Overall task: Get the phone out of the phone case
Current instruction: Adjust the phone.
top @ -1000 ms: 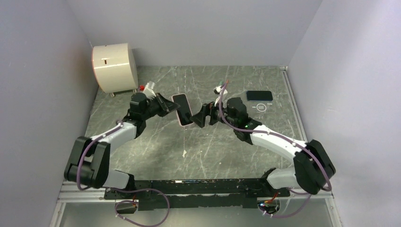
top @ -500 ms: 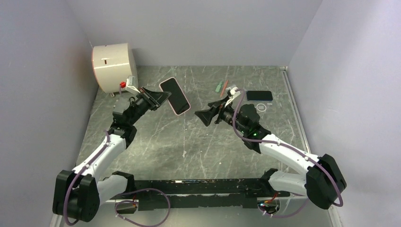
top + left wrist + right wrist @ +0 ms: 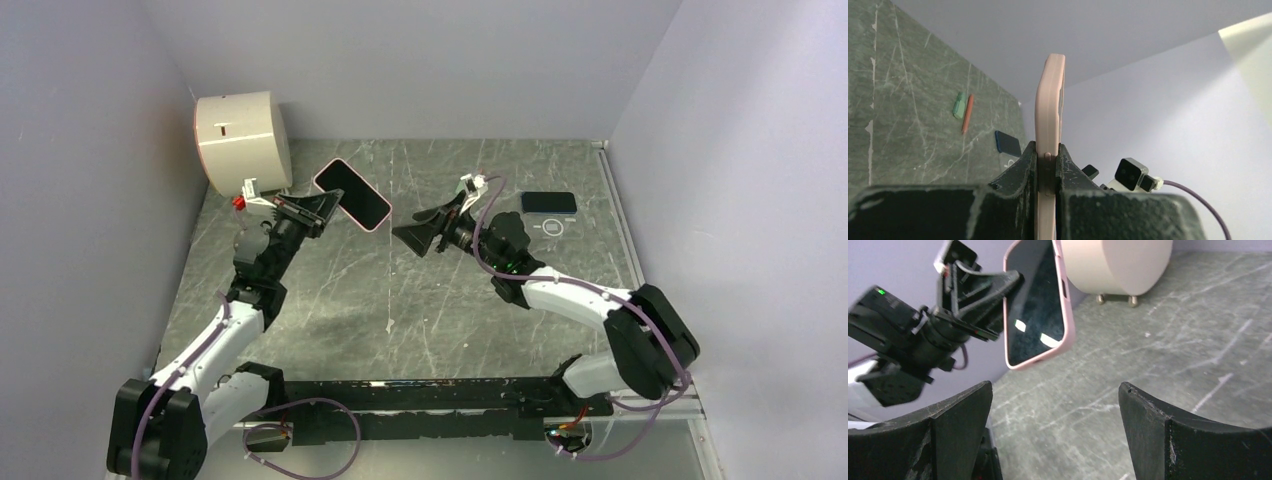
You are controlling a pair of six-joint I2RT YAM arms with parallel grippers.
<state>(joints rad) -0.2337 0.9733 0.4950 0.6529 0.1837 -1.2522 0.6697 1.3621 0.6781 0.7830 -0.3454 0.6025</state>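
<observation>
**A:** Where is the phone (image 3: 352, 194) seen?

**B:** It is held up in the air, over the far left part of the surface (image 3: 420, 310). It is seen inside the pink phone case (image 3: 1049, 110). The dark screen is turned toward the right side.

**A:** How is it being held?

**B:** The left claw (image 3: 322, 207) is clamped tight on the left end of the phone case. One finger is pressed on the front and one on the back. The rest of the phone is stuck out past the fingers.

**A:** How is the left arm (image 3: 215, 340) posed?

**B:** It is stretched from the near left edge toward the far side. The wrist is lifted and the claw is pointed to the right.

**A:** And the right arm (image 3: 580, 295)?

**B:** Its elbow is bent at the near right. The front part is reached to the left and far. The right claw (image 3: 415, 235) is pointed at the phone, with its fingers spread wide apart. Nothing is held in it, and a gap is seen between it and the phone.

**A:** What else is seen on the surface?

**B:** A white round box (image 3: 243, 143) is seen in the far left corner. A dark flat thing (image 3: 548, 202) is laid at the far right. A green stick (image 3: 959, 105) and an orange stick (image 3: 967, 114) are laid side by side near it.
</observation>
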